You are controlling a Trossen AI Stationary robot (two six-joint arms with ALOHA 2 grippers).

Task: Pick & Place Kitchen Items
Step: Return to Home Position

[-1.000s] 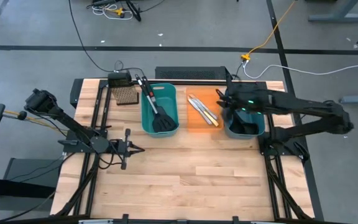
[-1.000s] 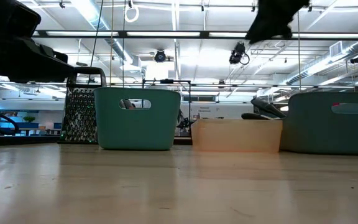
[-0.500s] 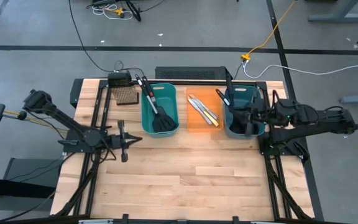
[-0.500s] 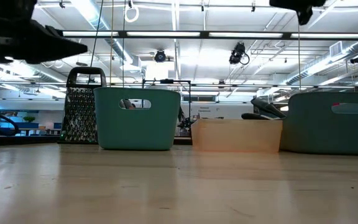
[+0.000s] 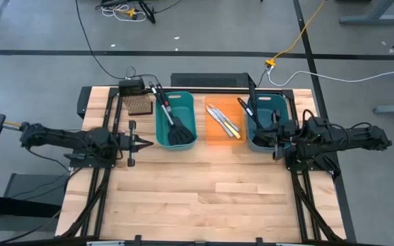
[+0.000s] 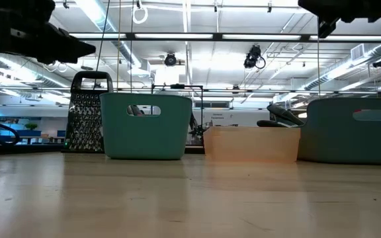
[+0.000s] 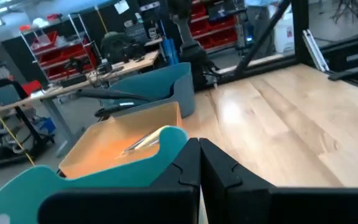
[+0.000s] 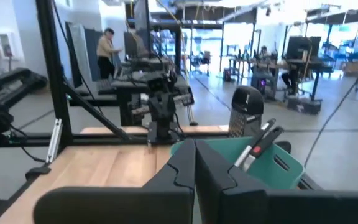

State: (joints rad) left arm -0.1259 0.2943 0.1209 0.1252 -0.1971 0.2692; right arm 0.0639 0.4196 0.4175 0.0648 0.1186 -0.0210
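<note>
Over the wooden workshop table, left end effector and right end effector hang pinched together.

Two teal bins, one orange bin and one box grater are sitting on the surface. Two spatulas, three knives and two ladles are lying inside the bins.

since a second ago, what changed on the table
The right gripper shifted over the right bin toward the front of the table. The left arm folded down flat, and the left gripper shifted toward the table's back, beside the left bin. Both are shut and empty; nothing grasped or released. Spatulas, knives and ladles stayed put.
</note>
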